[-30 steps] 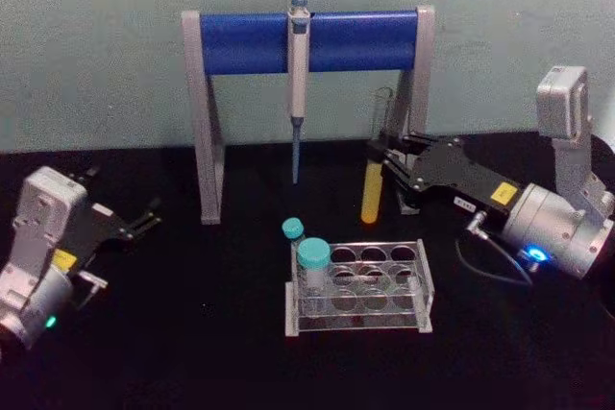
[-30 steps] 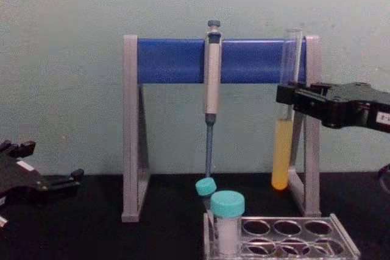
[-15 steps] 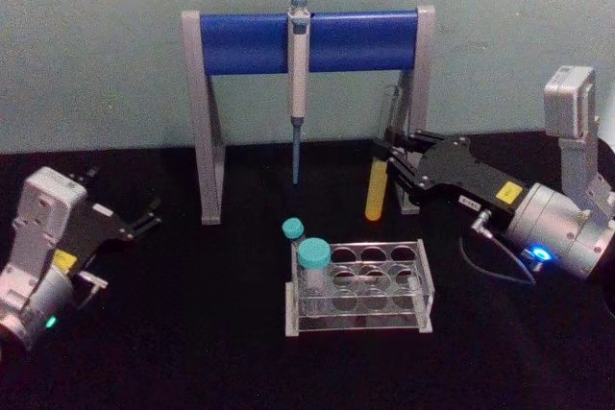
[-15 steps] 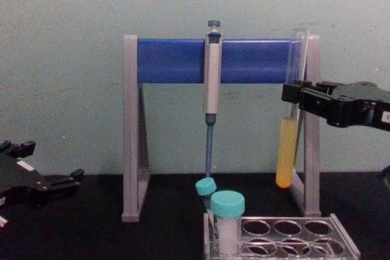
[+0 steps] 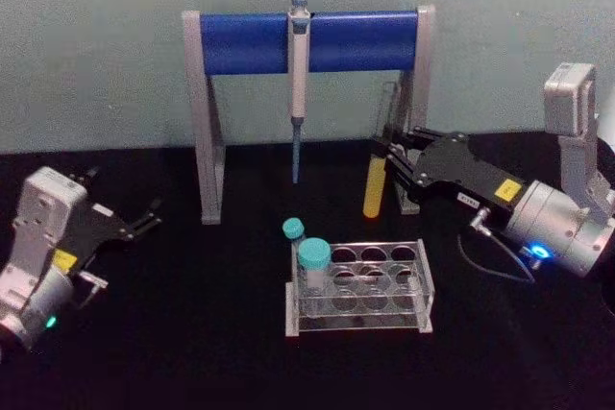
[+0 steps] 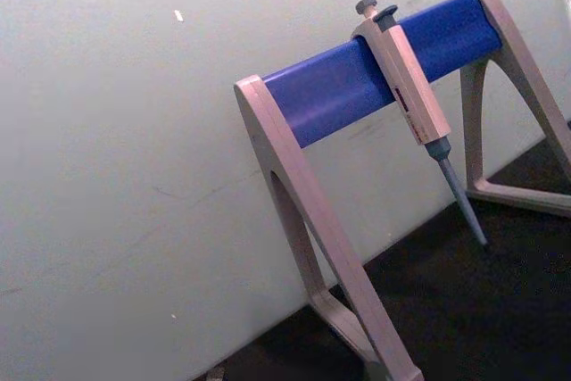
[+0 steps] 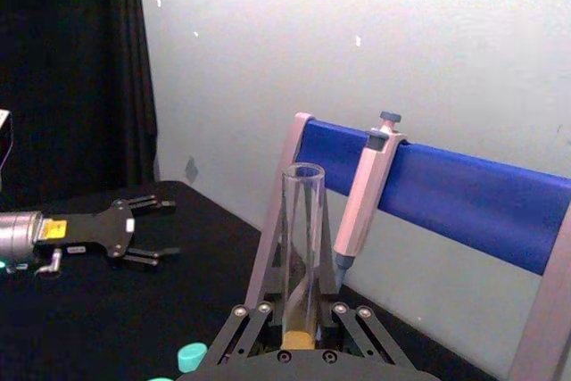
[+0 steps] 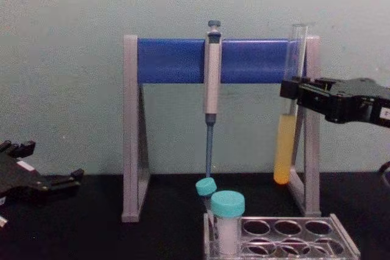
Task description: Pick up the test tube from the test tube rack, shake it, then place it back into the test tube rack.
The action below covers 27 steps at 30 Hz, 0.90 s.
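Glass test tube (image 5: 373, 187) clenched upright in right gripper (image 5: 387, 154) fingers, clear of rack (image 5: 424, 280); left gripper (image 5: 147, 217) fingers spread.

You're getting soft, even light here, looking like it's coming from above, nothing harsh. The pale wall (image 8: 73, 89) is coming out bright, while the black table (image 5: 192, 333) is soaking everything up and swallowing any shadows. The blue crossbar (image 5: 245, 42) is catching a pale sheen along its top, the test tube rack (image 5: 384, 309) is glinting a little, and the yellow liquid in the test tube (image 8: 282, 150) is glowing against the wall.
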Available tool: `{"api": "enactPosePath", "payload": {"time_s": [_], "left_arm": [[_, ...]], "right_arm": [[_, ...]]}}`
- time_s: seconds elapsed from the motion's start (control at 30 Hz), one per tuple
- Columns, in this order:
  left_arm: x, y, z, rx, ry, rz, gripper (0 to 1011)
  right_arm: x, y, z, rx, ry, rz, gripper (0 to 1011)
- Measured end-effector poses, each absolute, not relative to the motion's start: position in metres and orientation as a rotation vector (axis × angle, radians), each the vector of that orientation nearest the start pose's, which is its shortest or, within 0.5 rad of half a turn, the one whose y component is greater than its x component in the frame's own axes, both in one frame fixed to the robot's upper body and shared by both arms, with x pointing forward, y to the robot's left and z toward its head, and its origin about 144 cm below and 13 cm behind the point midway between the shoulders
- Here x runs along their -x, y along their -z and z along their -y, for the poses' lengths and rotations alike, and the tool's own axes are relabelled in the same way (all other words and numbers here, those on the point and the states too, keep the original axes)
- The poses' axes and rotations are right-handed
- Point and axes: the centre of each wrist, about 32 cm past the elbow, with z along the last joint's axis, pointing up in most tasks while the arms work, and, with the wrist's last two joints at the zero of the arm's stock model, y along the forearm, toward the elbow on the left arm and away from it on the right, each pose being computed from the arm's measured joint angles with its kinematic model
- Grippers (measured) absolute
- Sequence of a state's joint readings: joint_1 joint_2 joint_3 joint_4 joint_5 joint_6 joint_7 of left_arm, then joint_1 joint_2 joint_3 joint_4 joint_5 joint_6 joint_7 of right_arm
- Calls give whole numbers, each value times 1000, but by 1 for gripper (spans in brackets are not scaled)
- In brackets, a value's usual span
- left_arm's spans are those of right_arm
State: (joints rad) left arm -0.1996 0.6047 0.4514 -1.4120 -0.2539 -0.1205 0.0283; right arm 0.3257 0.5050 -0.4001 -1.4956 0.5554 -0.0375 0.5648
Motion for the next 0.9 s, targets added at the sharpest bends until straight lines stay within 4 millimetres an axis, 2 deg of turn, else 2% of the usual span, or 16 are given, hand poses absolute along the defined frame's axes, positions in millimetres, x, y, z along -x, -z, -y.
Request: {"api": "enactPosePath", "payload": {"time_s": [0.47,0.9], "left_arm": [[-489,-1140,-310,-304,-1248,285,1010],[-489,-1140,-310,-304,-1248,285,1010]], "right_arm": [[-524,-1213,272,-38,693,94,221],[-497,-1208,272,-48,689,76,221]]}}
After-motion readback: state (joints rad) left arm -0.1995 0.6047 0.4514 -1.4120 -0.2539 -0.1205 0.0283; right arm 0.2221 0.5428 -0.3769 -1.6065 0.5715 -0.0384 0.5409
